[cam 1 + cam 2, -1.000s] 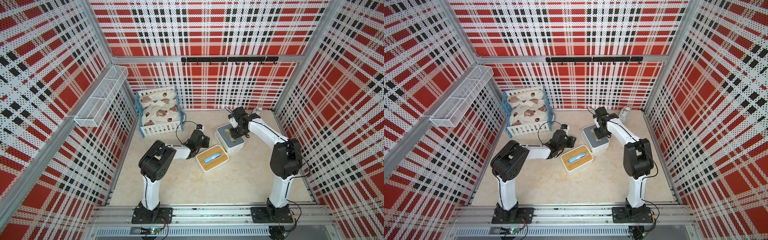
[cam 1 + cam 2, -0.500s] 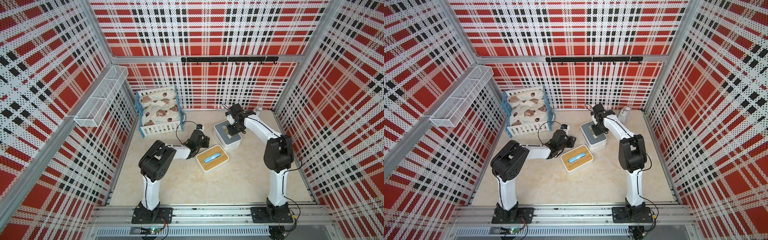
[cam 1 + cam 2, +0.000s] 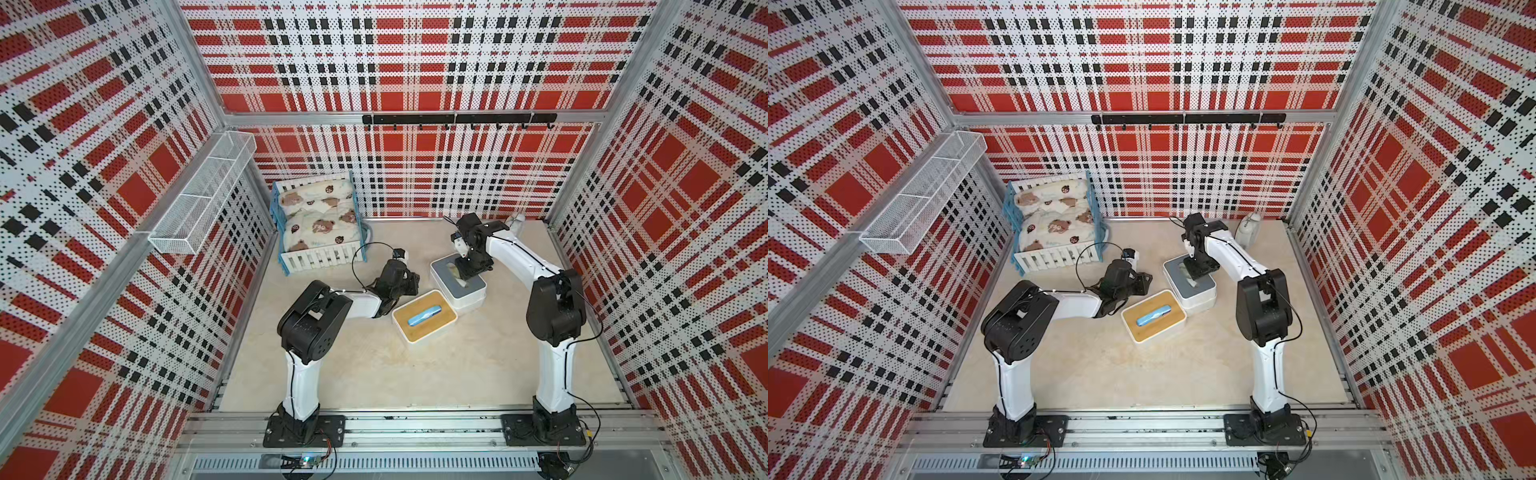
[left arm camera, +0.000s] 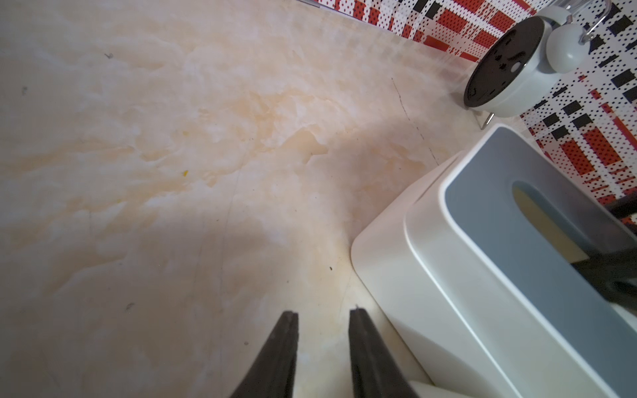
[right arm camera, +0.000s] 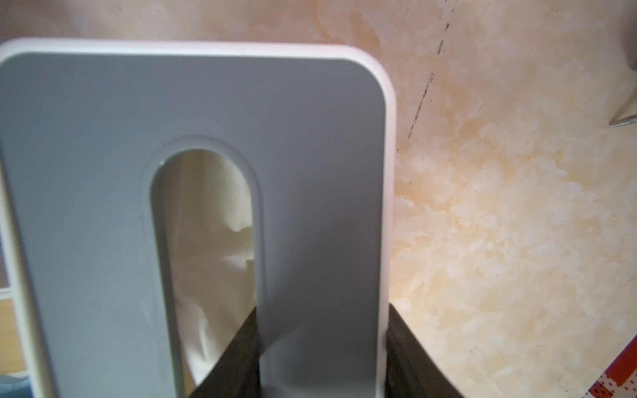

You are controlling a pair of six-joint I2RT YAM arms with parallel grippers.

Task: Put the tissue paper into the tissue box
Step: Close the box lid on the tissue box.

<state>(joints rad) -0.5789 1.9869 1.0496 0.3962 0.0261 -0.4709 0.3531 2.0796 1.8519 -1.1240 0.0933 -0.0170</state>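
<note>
The tissue box [image 3: 471, 297] [image 3: 1202, 301] is white with a grey slotted lid [image 5: 310, 155] and stands at mid-floor. Cream tissue paper [image 5: 206, 241] lies inside it, visible through the slot. My right gripper [image 5: 320, 313] [image 3: 471, 270] is shut on the lid, with one finger down in the slot and the other outside the lid's rim. My left gripper [image 4: 324, 312] [image 3: 409, 278] hovers low over the floor just left of the box. It is open by a narrow gap and holds nothing.
A second box with a wooden lid [image 3: 424, 318] has something blue in its slot and touches the tissue box's front. A white alarm clock [image 4: 510, 69] [image 3: 1246, 228] stands at the back wall. A toy bed [image 3: 318, 224] sits back left. A wire basket [image 3: 203, 199] hangs on the left wall.
My right arm's elbow has swung left, and its gripper has shifted slightly while staying on the lid. The left arm has not moved.
</note>
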